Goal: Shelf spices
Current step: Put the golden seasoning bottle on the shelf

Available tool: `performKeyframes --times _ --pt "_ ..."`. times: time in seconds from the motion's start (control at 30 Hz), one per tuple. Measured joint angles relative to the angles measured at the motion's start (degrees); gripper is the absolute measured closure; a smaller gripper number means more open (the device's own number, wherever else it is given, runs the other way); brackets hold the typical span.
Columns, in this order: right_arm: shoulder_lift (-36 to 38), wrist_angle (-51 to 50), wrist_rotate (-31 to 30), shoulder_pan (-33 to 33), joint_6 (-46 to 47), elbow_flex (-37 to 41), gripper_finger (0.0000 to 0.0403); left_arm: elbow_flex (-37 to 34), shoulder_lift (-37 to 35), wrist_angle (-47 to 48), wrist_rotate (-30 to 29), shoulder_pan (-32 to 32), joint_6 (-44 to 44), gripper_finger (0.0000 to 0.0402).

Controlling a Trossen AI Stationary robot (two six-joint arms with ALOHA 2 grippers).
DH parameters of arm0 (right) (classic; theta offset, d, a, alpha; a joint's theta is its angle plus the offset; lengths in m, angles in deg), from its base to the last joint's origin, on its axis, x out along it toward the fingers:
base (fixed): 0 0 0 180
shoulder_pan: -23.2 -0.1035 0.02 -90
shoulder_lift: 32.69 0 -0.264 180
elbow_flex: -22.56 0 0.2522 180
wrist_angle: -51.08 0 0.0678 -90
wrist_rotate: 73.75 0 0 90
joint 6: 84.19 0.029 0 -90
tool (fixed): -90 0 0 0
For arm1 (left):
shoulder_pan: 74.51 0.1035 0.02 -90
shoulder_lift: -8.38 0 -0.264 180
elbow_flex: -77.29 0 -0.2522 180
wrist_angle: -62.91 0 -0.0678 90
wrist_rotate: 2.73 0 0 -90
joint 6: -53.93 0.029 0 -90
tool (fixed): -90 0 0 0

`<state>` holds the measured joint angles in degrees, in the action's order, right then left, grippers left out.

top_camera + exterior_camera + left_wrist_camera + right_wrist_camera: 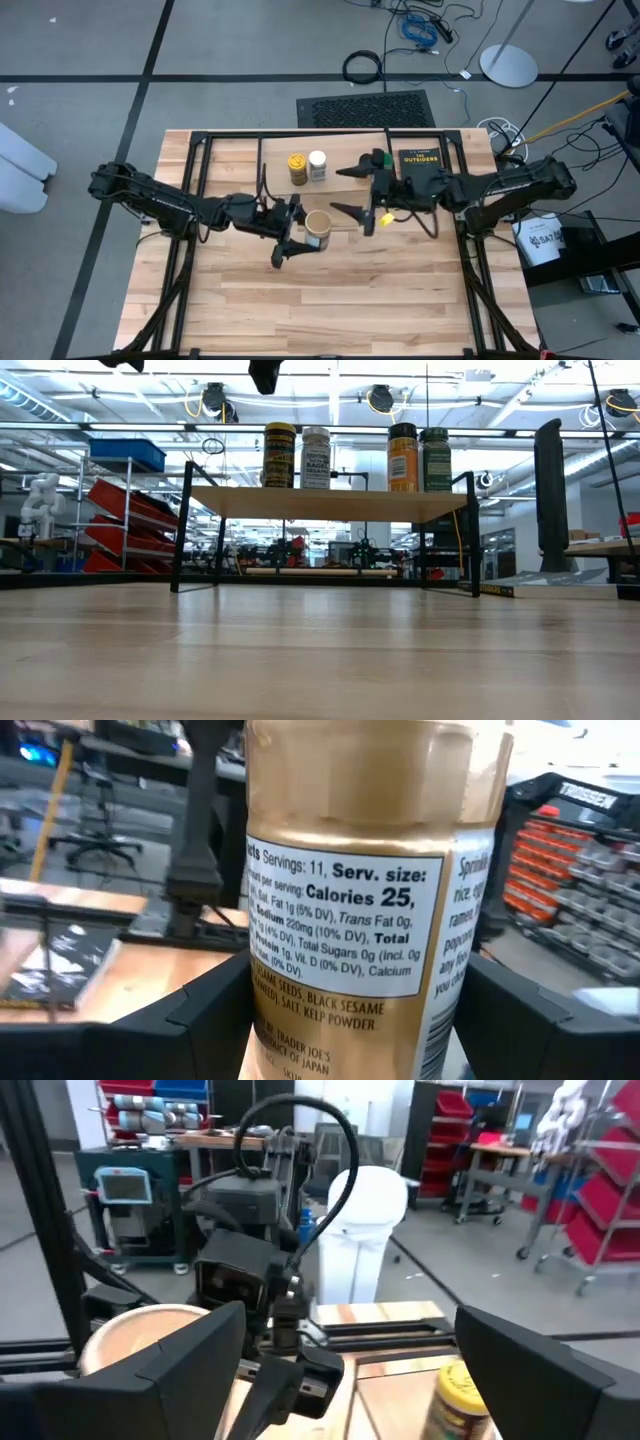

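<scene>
High view: my left gripper [291,232] sits over the middle of the table [330,300], fingers closed around the tan-lid jar [317,229], which I hold upright just off the near edge of the shelf [340,192]. In my left wrist view that jar [350,910] fills the space between my two fingers [190,1020], its nutrition label facing the camera, a finger pressed against each side.

My right gripper [362,190] hangs over the shelf's right half, fingers spread wide with nothing between them; one fingertip lies toward the far edge, the other toward the near edge. From my right wrist, the tan lid [140,1335] shows just beyond my fingers with the left arm's wrist behind it, and a yellow-lid jar [462,1400] stands off to one side.

On the shelf beyond my left fingers, the yellow-lid jar [297,168] and a white-lid jar [318,165] stand close together, not quite touching. The low view shows four jars upright on the board: yellow lid [279,456], white lid [316,457], then apart from those a dark lid [403,457] and green lid [435,459] side by side. The book [420,165] lies right of the shelf, under my right arm.
</scene>
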<state>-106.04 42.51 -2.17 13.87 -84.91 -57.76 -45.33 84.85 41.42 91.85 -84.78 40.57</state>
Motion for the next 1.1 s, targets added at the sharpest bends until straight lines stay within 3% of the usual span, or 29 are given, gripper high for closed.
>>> performKeyframes --times 0.27,0.5,0.77,0.87,1.1 --pt "4.5 -5.8 -1.8 -0.5 -1.0 0.0 0.0055 0.0 -4.4 3.8 -1.5 0.1 3.1 0.0116" --pt "7.8 -13.9 -6.0 -3.5 -0.3 0.0 0.0055 0.0 -16.8 17.7 -7.6 2.6 7.9 0.0116" --pt "8.3 -15.0 -5.8 -5.0 -0.3 0.0 0.0055 0.0 -29.1 32.8 -17.3 8.3 13.6 0.0116" --pt "8.3 -14.9 -5.8 -5.0 -0.3 0.0 0.0055 0.0 -30.5 38.3 -20.0 11.4 13.8 0.0116" --pt "8.2 -20.6 -5.3 -6.4 3.1 0.0 0.0055 -1.1 -30.1 43.8 -20.3 17.2 13.7 0.0116"
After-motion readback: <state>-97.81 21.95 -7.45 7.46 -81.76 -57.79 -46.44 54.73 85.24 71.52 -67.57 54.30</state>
